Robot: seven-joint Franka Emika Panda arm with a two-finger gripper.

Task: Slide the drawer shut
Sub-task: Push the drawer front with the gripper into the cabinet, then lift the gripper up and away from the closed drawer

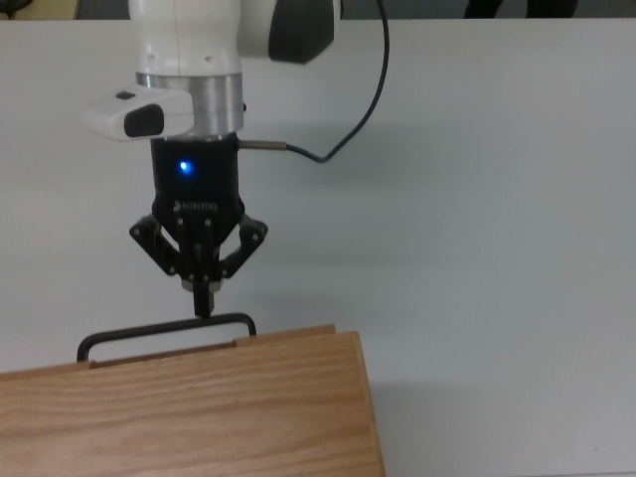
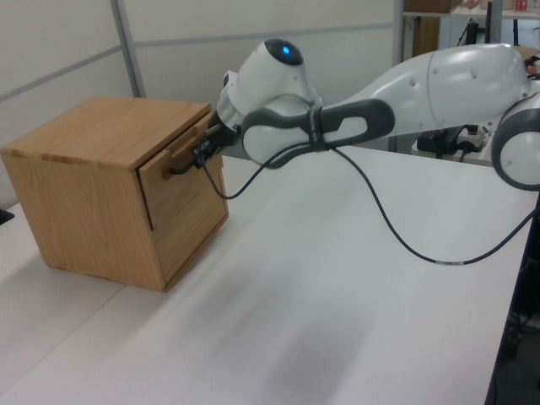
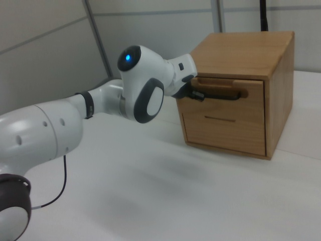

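Observation:
The drawer (image 3: 251, 90) sits pushed into the light-wood cabinet (image 2: 80, 194), its front panel about flush with the cabinet face. Its slim black bar handle (image 1: 164, 328) sticks out past the cabinet top (image 1: 189, 417) in the top view. My gripper (image 1: 204, 306) points at the handle, fingers shut together with nothing between them, the tip touching the bar off its middle, toward one end. In the left view the gripper (image 2: 201, 153) meets the handle (image 2: 179, 167) at the drawer front (image 2: 181, 181). From the right view, the gripper (image 3: 194, 94) touches the handle's (image 3: 220, 95) left end.
The cabinet stands on a white table (image 1: 477, 248). A black cable (image 1: 348, 119) trails from the wrist over the table. Below the drawer is a second wooden front panel (image 3: 225, 128). Open table surface stretches to the top view's right of the cabinet.

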